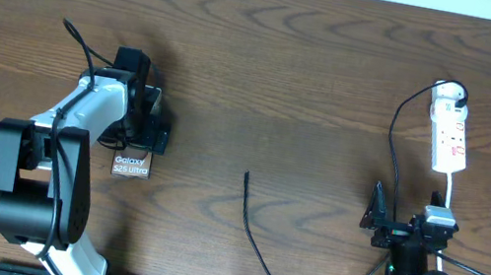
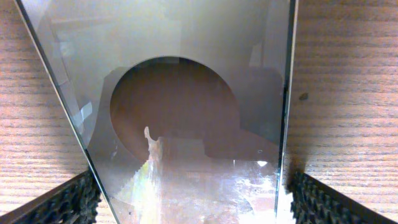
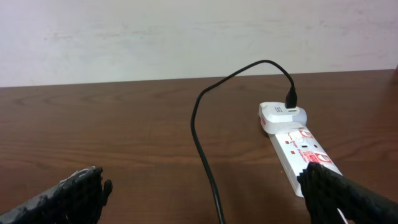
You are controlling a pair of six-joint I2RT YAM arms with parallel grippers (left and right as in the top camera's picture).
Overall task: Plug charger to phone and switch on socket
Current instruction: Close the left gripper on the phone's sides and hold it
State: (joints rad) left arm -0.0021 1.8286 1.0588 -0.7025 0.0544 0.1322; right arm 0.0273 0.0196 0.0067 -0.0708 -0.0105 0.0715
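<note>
The phone [image 1: 132,165] lay on the left part of the wooden surface [image 1: 288,65], mostly covered from above by the left pincer [image 1: 139,135]; only its near end, with the white "Galaxy S25 Ultra" lettering, showed past the arm. In the left wrist view the phone [image 2: 186,93] filled the middle of the frame, with a round dark circle on its glossy face. The pincer's 2 ribbed pads [image 2: 68,202] sat against its long edges, 1 on each side, pinching it.

The charger [image 1: 246,198] ran as 1 thin black cable across the right half of the surface. Its free plug tip [image 1: 247,175] lay bare near the centre, well apart from the phone and touching nothing else. From there the cable curved toward the near edge, passed beside the right arm and rose to the far end of the socket [image 1: 450,137]. There it entered a white adapter [image 3: 283,115] seated on the strip.

The socket lay lengthwise at the right, its red markings facing up, with its white cord [image 1: 449,192] leading back toward the right arm. The right pincer [image 1: 404,224] sat just short of the socket's near end, spread wide, with nothing between its fingers [image 3: 81,193].
</note>
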